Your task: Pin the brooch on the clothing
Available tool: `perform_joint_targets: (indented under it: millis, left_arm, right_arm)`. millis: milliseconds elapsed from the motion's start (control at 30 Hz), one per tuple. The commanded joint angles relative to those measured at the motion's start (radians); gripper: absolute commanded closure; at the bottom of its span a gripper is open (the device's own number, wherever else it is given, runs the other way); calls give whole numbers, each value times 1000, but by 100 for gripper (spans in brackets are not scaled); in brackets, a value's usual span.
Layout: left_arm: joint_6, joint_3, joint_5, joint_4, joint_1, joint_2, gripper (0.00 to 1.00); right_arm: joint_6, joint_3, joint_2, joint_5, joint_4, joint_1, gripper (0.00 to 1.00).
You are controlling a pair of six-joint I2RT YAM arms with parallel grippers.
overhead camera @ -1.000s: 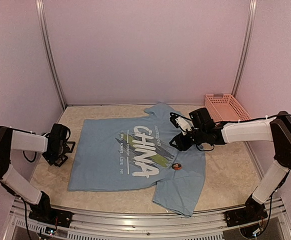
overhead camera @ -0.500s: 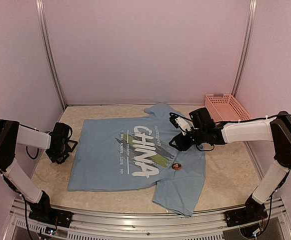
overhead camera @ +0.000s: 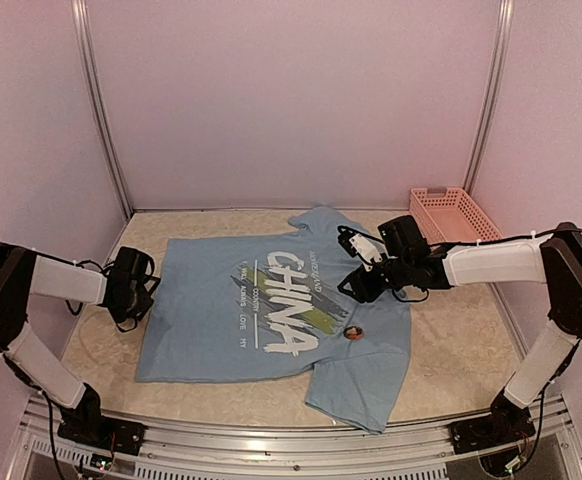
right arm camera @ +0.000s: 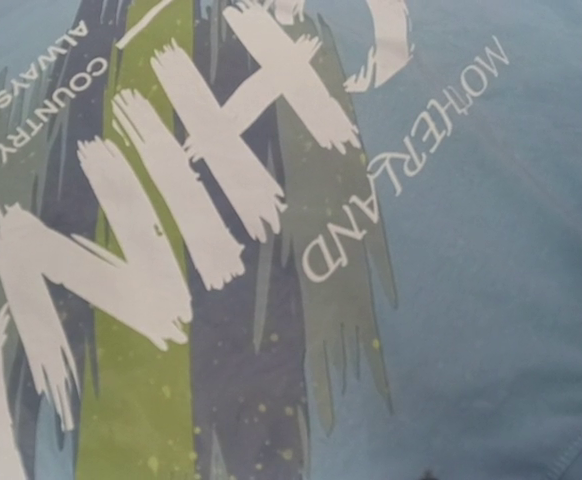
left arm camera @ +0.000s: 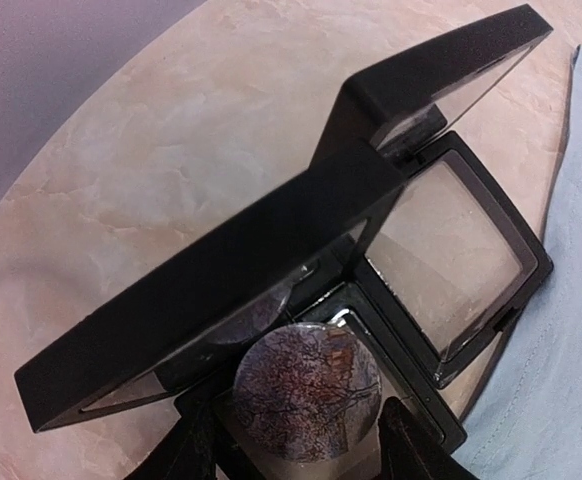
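The light blue T-shirt (overhead camera: 221,340) with white "CHINA" lettering lies flat in the middle of the table. My left gripper (overhead camera: 134,287) is at the shirt's left edge. In the left wrist view it (left arm camera: 301,438) is part open around a round brooch (left arm camera: 306,392) with a dark tree pattern, lying in an open black case (left arm camera: 451,250). A strip of the shirt (left arm camera: 571,340) shows at the right of that view. A second small round brooch (overhead camera: 352,333) lies on the shirt's lower right chest. My right gripper (overhead camera: 355,268) hovers open and empty over the print (right arm camera: 201,200).
A pink slatted basket (overhead camera: 454,215) stands at the back right corner. The black case's clear lid (left arm camera: 271,250) stands raised, to the left of the shirt. Walls close in on the left, back and right.
My left gripper has moved right, toward the shirt's left edge. The right arm and the brooch on the shirt have not moved.
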Motion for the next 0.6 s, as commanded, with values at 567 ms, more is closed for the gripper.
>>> perform_joint_targets:
  millis: [567]
  left_arm:
    - [81,145,12,-115,15,92,23]
  right_arm:
    - [-22,2,-7,-22,0,-3,51]
